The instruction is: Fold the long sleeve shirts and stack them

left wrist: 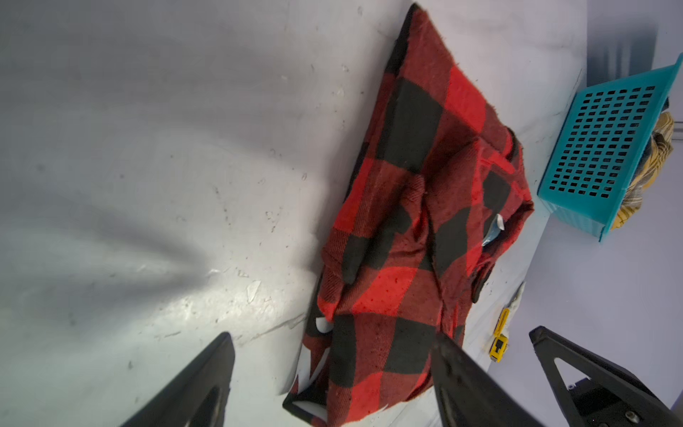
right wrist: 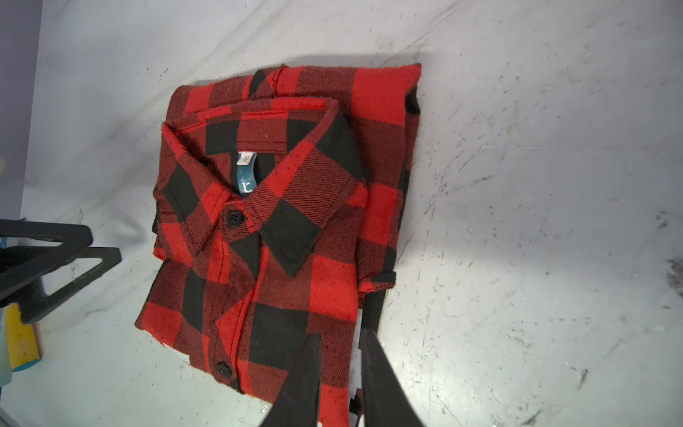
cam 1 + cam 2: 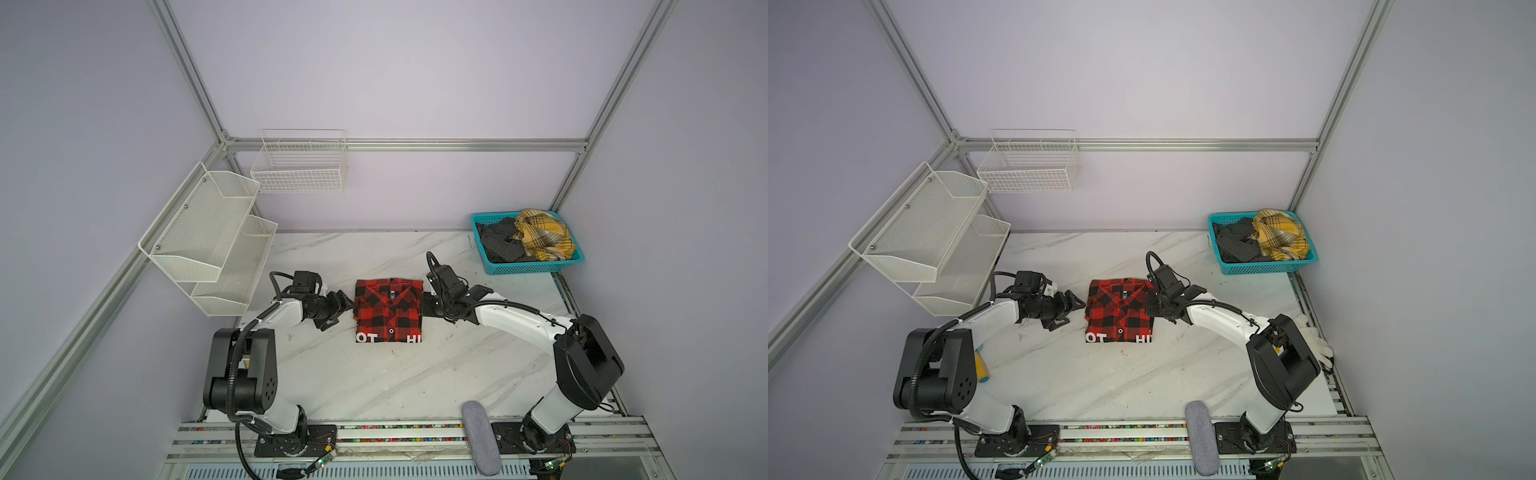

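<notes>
The left gripper's [image 3: 341, 311] two black fingers [image 1: 218, 369] stand wide apart and hold nothing. In the left wrist view the near edge of the shirt lies in the gap between them, and I cannot tell whether either finger touches it.

The right gripper's [image 2: 340, 334] fingers [image 2: 301, 377] are drawn close together and hover empty over the thick folded edge on the opposite side of the shirt.

Between the two grippers lies the red-and-black check shirt [image 3: 388, 309], flat on the white marble tabletop [image 3: 374, 382], near its middle. It is folded into a compact rectangle, with the buttoned collar on top towards the back wall. Parts of large white letters show along its front edge. The folded layers look a little uneven at the sides.

In the far right corner of the table, well apart from the shirt, stands a teal basket [image 3: 536, 268]. It holds a crumpled yellow plaid garment [image 3: 540, 232] and a dark garment [image 3: 498, 243].

As I judge it, folding this shirt is at its close, with neither gripper holding it. No stack is on the table yet. The next move calls for the right fingers to draw back without dragging the layers apart. Alternatively, both grippers could take opposite edges evenly and shift the bundle to its stacking spot. An arm could then fetch the next garment from the basket.
</notes>
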